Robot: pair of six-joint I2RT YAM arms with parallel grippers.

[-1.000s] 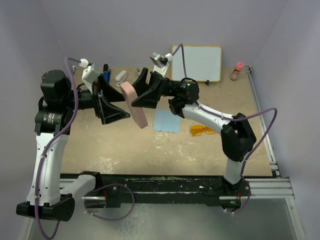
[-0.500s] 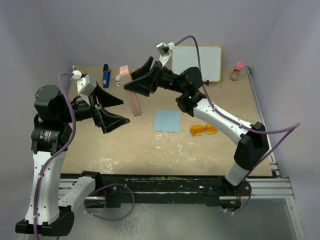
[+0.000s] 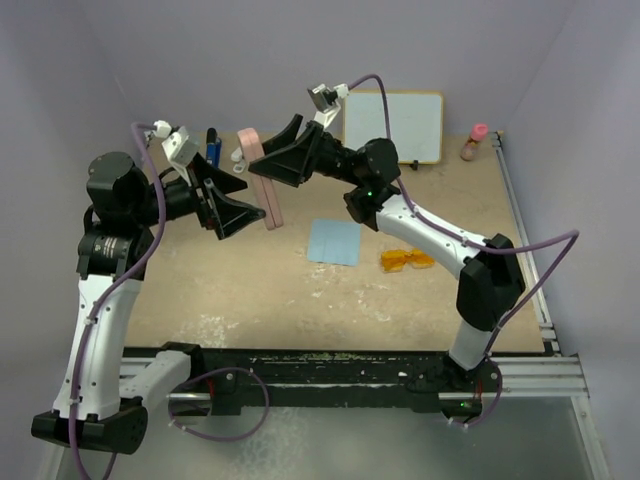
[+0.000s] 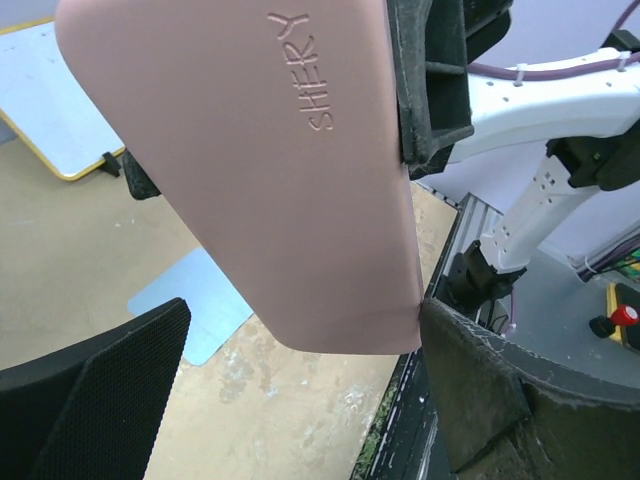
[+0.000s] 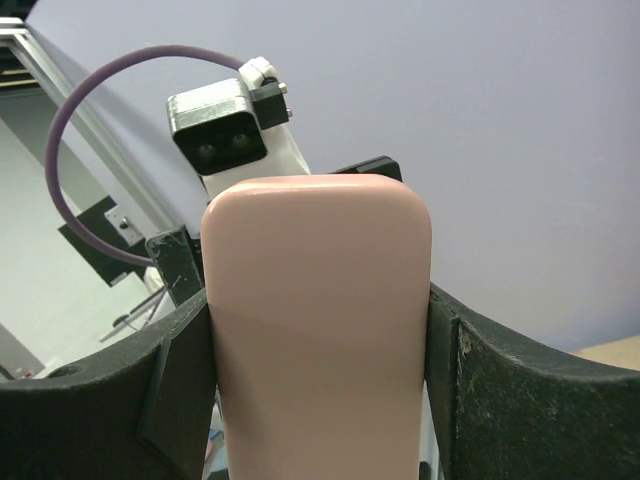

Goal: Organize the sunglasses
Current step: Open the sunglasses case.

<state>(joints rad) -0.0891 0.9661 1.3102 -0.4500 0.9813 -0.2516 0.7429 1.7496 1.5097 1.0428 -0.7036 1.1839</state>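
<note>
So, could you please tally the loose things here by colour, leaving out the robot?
Pink: 2 (case, pink-topped item)
Blue: 2 (cloth, blue item)
Orange: 1 (sunglasses)
White: 2 (board, white piece)
Total: 7

Pink case (image 5: pixel 318 330) clamped in right gripper (image 5: pixel 318 385), grey camera (image 5: pixel 222 128) behind, lavender wall (image 5: pixel 500 100)

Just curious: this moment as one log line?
right hand grips pink case | left hand open at case's lower end | sunglasses on table
</note>
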